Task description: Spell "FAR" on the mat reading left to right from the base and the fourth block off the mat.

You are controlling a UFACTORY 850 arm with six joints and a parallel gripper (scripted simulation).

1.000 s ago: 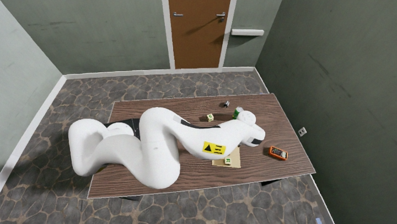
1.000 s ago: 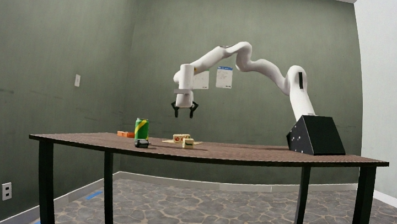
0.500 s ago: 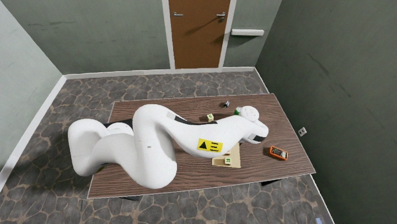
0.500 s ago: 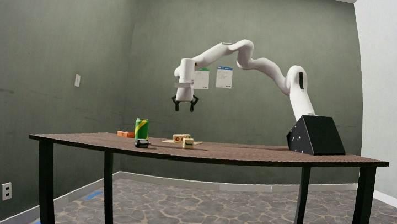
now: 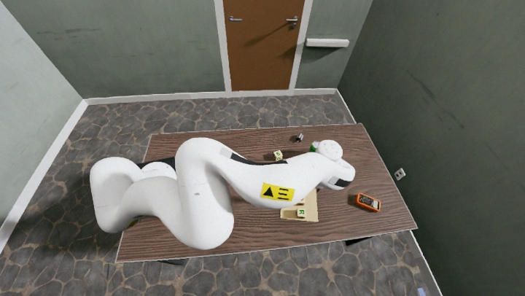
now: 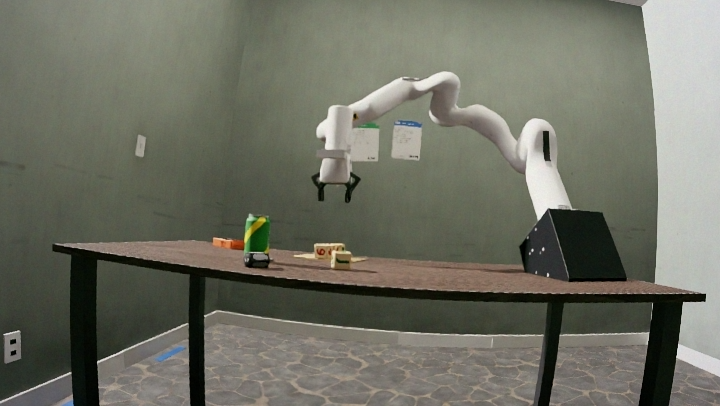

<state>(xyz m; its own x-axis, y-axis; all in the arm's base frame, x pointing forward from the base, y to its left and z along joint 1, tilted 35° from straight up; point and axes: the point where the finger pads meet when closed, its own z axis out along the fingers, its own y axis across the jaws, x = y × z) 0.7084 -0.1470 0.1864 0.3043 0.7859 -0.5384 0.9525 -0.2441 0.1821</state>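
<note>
The end effector (image 6: 333, 193) hangs well above the table (image 6: 413, 282), fingers spread wide with nothing between them, pointing straight down. Only the exterior view shows it; from the top the white arm (image 5: 205, 184) covers it, along with most of the mat (image 5: 310, 213).

What the top view does give is the R block (image 5: 300, 212), sitting on the near edge of the tan mat with a green R on its top face, though I can't judge which way the letter is turned for the robot. A second block (image 5: 278, 154) sits off the mat on the bare wood near the green can (image 5: 313, 147); its green mark is too small to read. The side view shows blocks (image 6: 327, 250) on the mat with red marks on their sides, unreadable, which the arm hides from above.

There's also an orange meter (image 5: 367, 202) toward the table's right end, and a yellow sticker (image 5: 278, 192) with a black arrow on the arm.
</note>
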